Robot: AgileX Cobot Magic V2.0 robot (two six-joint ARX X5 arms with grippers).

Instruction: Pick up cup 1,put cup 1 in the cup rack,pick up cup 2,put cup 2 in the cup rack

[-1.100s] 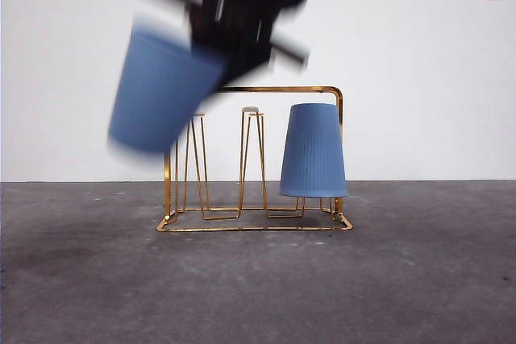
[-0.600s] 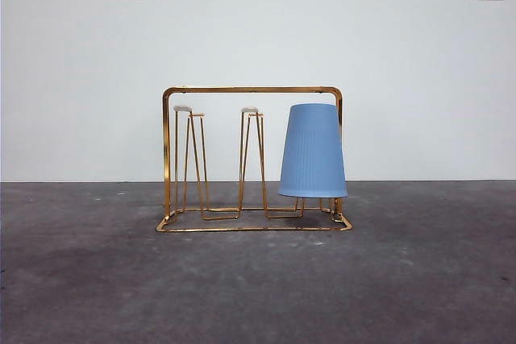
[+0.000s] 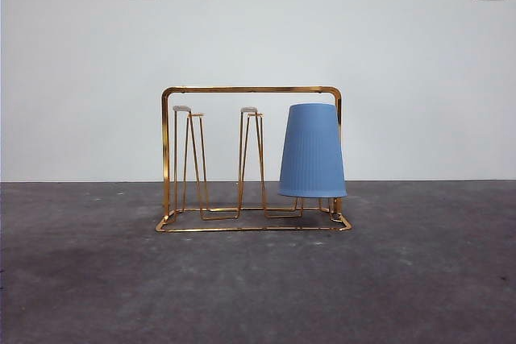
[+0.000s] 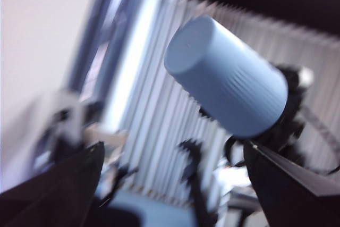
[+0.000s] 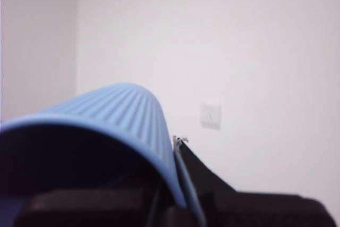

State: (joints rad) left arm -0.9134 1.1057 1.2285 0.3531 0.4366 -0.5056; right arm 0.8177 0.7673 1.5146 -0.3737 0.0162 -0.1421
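Roughly half done. One blue cup (image 3: 313,151) sits inverted over the prongs at one end of the cup rack (image 3: 250,90); other prongs bare. Second blue cup (image 5: 106,126) clamped at its rim in the right gripper (image 5: 175,184), held out of the front view. Left gripper (image 4: 170,184) spread wide, holding nothing. Left to do: seat second cup on a free prong.

Front view sharp and evenly lit with soft shadows; both wrist views are blurred.
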